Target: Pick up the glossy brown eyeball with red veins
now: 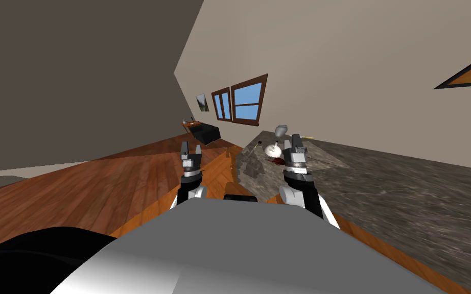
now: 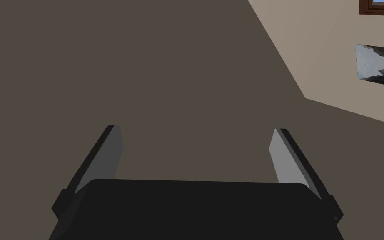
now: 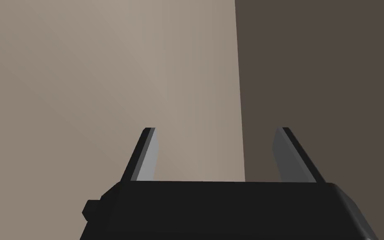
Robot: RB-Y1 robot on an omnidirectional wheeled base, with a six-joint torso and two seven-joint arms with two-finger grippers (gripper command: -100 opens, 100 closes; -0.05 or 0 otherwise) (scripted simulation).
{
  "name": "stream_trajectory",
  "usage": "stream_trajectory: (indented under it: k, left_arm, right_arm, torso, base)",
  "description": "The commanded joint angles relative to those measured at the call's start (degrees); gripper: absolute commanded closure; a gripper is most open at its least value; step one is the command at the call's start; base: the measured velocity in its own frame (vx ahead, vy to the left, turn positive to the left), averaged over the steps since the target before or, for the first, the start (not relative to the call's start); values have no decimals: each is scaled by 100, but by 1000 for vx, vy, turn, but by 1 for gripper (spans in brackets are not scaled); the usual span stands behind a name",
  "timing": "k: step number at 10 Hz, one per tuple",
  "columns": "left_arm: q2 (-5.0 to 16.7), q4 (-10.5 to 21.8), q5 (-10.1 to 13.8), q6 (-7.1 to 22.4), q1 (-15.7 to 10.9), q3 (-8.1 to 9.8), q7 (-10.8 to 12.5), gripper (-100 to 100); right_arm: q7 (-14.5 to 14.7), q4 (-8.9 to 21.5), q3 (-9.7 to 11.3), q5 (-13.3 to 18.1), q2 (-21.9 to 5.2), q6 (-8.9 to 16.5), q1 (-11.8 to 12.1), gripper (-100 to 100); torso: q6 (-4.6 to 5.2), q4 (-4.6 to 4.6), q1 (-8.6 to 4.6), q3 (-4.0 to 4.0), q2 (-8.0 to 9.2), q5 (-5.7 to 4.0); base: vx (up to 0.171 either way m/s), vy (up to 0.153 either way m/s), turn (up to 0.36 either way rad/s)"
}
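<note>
Left gripper (image 1: 190, 148) and right gripper (image 1: 291, 139) are held up with fingers spread and empty, and the brown eyeball (image 1: 279, 161) is left untouched on the grey counter (image 1: 382, 178), at the right gripper's seven o'clock.

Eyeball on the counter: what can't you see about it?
- Head view: the eyeball is a tiny dark reddish blob; its veins are too small to see.
- One edge of it runs behind the wrist of my right tool.
- The white round thing beside it is too small to name.
</note>
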Motion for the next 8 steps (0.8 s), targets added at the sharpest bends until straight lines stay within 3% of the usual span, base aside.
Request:
stream_trajectory:
  k: [1, 8]
  left_arm:
    - [0, 0, 0, 0, 0, 0, 0, 0]
    - [-1, 0, 0, 0, 0, -1, 0, 0]
  right_arm:
    - [62, 73, -31, 36, -228, 117, 55, -100]
    - [439, 513, -252, 255, -1282, 807, 376, -100]
  torso:
    - [0, 0, 0, 0, 0, 0]
    - [0, -3, 53, -8, -13, 13]
  base:
    - [12, 59, -13]
    - [37, 142, -19]
